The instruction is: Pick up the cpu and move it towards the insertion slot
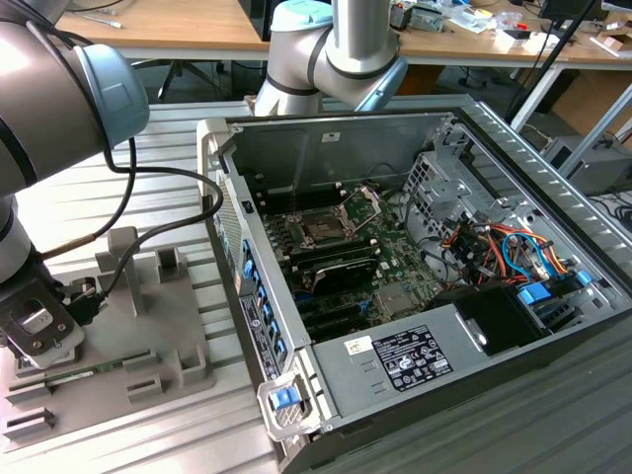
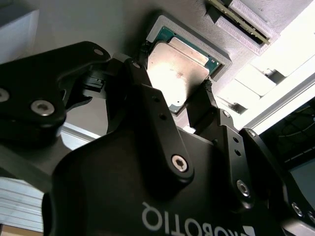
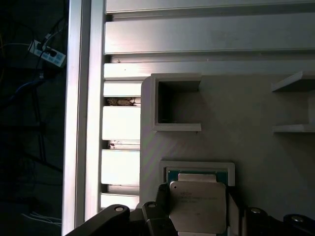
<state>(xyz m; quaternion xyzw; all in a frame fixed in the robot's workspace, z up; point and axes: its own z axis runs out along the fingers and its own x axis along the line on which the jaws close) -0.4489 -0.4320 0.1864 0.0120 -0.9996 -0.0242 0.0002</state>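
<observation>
1. The gripper (image 2: 173,73) has its two fingers (image 2: 150,98) drawn in against opposite edges of the cpu (image 3: 198,206), and seems to be clamped on it.
2. The cpu sits in the square recess of the grey tray (image 3: 246,108). I'd call this the pick-up, with the lift not yet begun. A straight, level rise would clear the recess walls.
3. The insertion slot (image 1: 324,225) lies well apart, inside the open computer case (image 1: 326,148), towards the exterior view's right.

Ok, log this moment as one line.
gripper: over cpu | cpu: in recess of grey tray | insertion slot: in computer case, apart
</observation>
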